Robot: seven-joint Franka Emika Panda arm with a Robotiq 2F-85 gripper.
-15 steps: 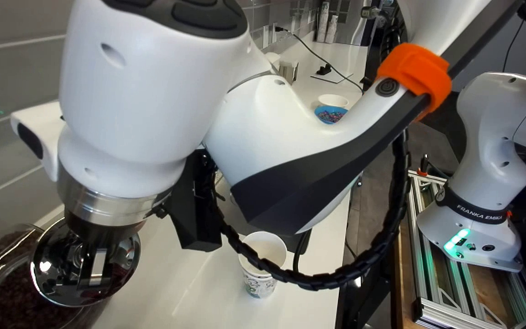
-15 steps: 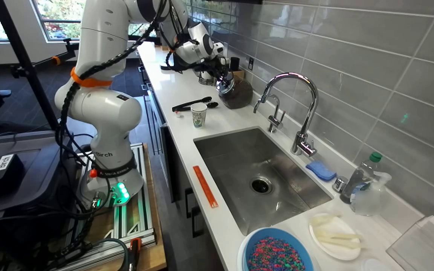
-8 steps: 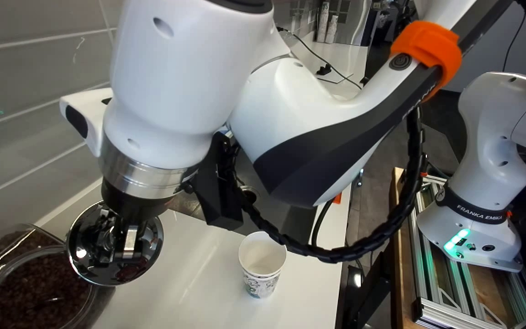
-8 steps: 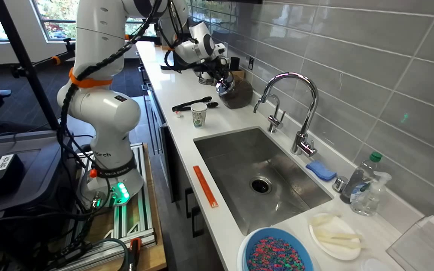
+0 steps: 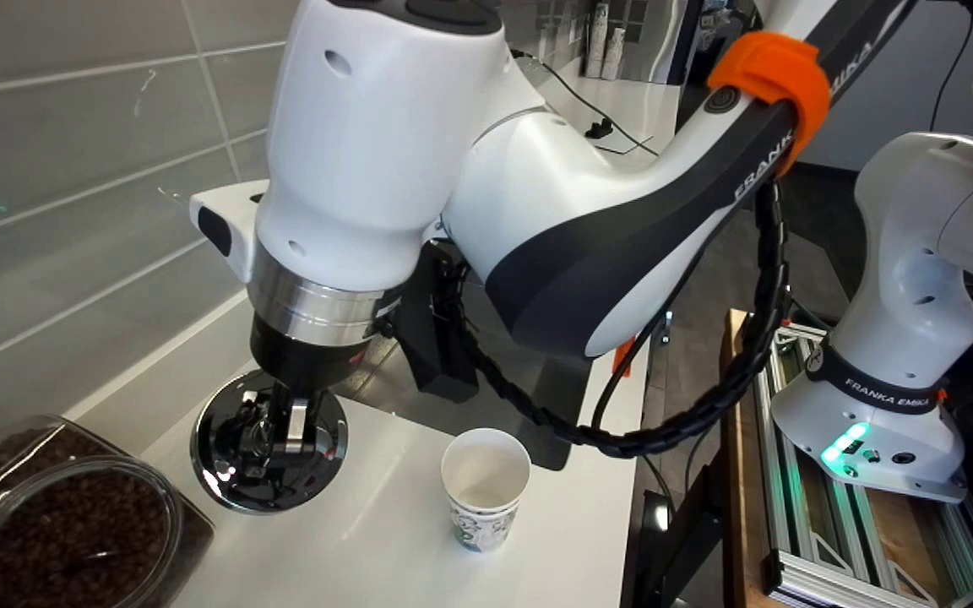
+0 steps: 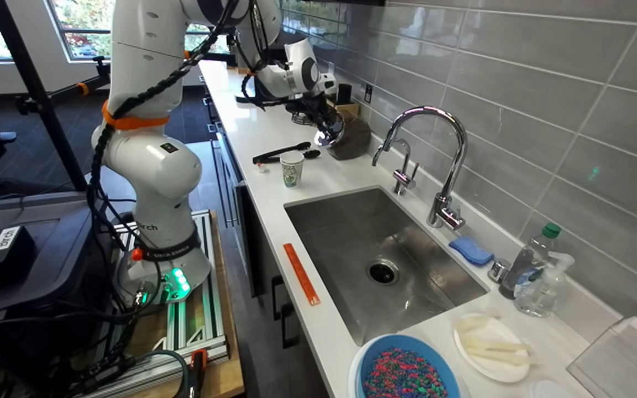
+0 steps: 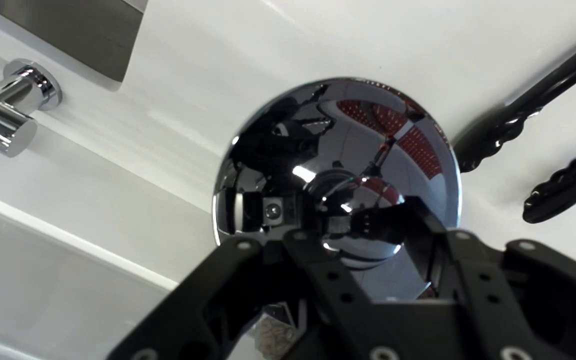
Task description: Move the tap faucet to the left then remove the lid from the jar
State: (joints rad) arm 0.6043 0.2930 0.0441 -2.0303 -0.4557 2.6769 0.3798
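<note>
We held the lid point(image 7: 338, 145) by its knob point(image 7: 363, 245): in the wrist view the jaws pinched it, with part of the hold hidden from us. Being round, the lid had no long axis to line up; it lay straight ahead of the jaws, its centre between their 2 sides.

The relation that counted was lid to jar point(image 5: 191, 540). In an exterior view the lid hung just beside the jar's uncovered mouth, on the side toward the paper cup point(image 5: 486, 490); how high it was above the worktop point(image 5: 385, 549) we could not tell. The tap faucet point(image 6: 454, 167) arched out over the sink; we judged step 1 done and step 2 nearly so.

The next move, as we saw it, was away from the jar and then down, setting the lid on the worktop. The tongs point(image 7: 493, 135) showed just beside the lid's edge in the wrist view, so we judged that a straight drop risked catching them.
</note>
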